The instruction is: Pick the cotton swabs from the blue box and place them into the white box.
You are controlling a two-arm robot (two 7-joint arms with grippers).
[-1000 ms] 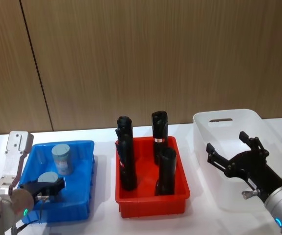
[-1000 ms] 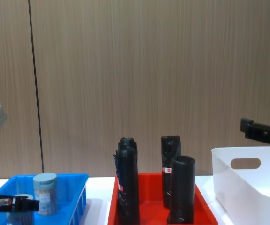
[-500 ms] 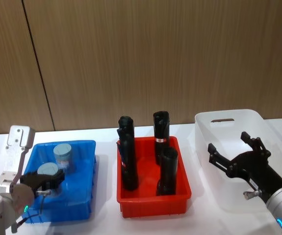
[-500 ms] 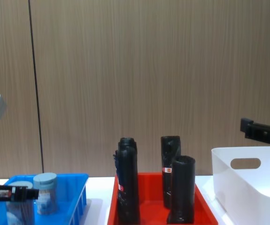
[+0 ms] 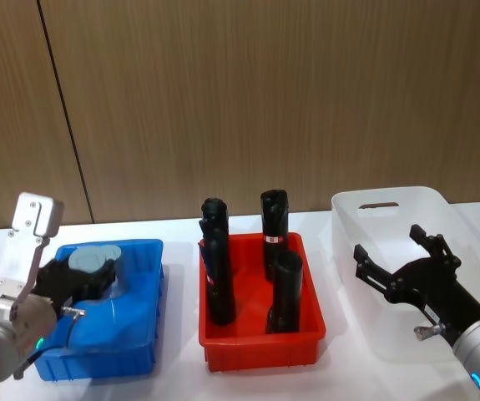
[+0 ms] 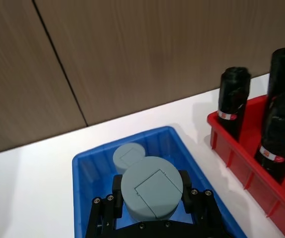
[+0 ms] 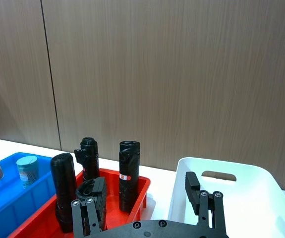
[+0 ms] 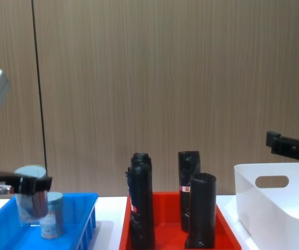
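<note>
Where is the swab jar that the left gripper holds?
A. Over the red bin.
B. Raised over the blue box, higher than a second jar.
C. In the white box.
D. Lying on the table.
B: in the chest view the left gripper has its jaws shut on the jar, which hangs higher than the second jar standing in the blue box.

Left gripper, right gripper: matte black, silver screw heads; grey wrist housings.

Clear plastic cotton swabs (matt pale lid); glossy plastic blue box, nine o'clock; smooth white box, three.
</note>
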